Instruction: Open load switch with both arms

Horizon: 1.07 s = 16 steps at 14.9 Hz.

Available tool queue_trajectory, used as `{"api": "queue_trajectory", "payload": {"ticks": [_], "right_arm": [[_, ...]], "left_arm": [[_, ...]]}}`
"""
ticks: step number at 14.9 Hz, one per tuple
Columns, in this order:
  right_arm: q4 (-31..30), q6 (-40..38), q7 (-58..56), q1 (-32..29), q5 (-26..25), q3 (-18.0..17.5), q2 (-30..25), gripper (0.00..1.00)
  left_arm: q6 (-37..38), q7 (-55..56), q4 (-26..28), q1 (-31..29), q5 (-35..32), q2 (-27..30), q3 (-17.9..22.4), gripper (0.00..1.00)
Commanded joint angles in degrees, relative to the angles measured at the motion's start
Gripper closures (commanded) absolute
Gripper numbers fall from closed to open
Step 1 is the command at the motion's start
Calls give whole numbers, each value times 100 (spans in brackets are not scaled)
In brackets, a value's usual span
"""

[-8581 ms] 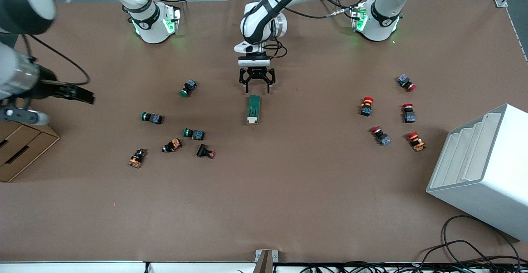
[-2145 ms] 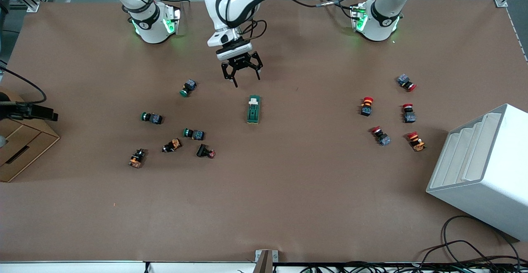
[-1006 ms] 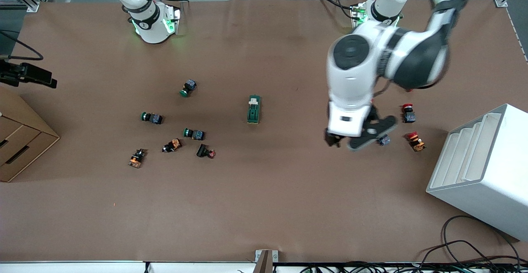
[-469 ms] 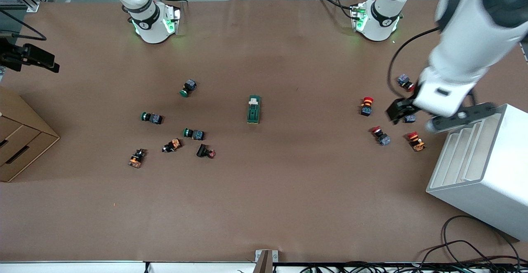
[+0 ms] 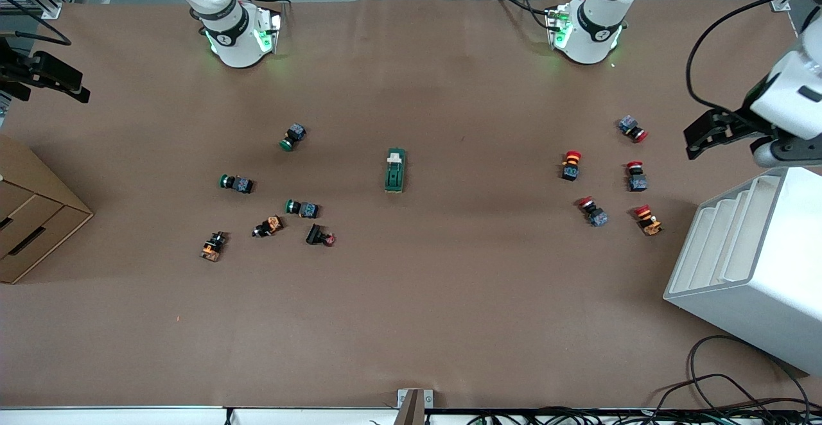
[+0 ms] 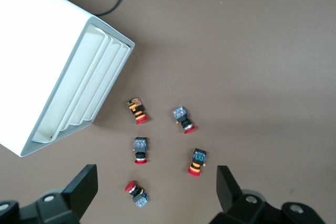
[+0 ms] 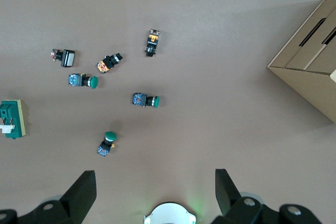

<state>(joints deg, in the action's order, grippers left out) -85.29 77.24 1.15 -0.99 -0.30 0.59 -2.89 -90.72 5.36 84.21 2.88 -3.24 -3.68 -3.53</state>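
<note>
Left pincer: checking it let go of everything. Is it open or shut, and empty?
Open and empty: in the left wrist view the left pincer has fingers wide apart, nothing between.

Brown table, paper-covered. At its middle, flat on it, the load switch. Toward the right arm's end, scattered green push buttons and a cardboard box. Toward the left arm's end, five red push buttons and a white ribbed bin.

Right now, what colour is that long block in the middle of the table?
The load switch is dark green with a small white lever; the front view shows it best.
</note>
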Motion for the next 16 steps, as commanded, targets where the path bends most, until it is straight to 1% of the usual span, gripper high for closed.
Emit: {"api": "queue_trajectory", "payload": {"ticks": [1,3,5,6,8,12,16], "right_arm": [[-243,99,69,-15,39,2,-265,0],[-252,125,78,-24,48,2,-256,0],[-252,142,95,-32,214,11,-256,0],[-252,142,96,-32,215,11,-256,0],[-252,177,96,-32,223,11,-256,0],[-252,107,192,-32,285,11,-265,0],[-252,63,368,-32,337,2,-265,0]], "left_arm": [[10,-193,411,203,236,437,352,0],[10,-272,639,213,227,657,345,0],[10,-273,824,239,227,789,292,0],[1,-281,868,239,236,860,266,0],[10,-264,1000,231,245,991,126,0],[151,-255,1106,318,253,1220,99,0],[186,-299,1080,292,297,1203,107,0]]}}
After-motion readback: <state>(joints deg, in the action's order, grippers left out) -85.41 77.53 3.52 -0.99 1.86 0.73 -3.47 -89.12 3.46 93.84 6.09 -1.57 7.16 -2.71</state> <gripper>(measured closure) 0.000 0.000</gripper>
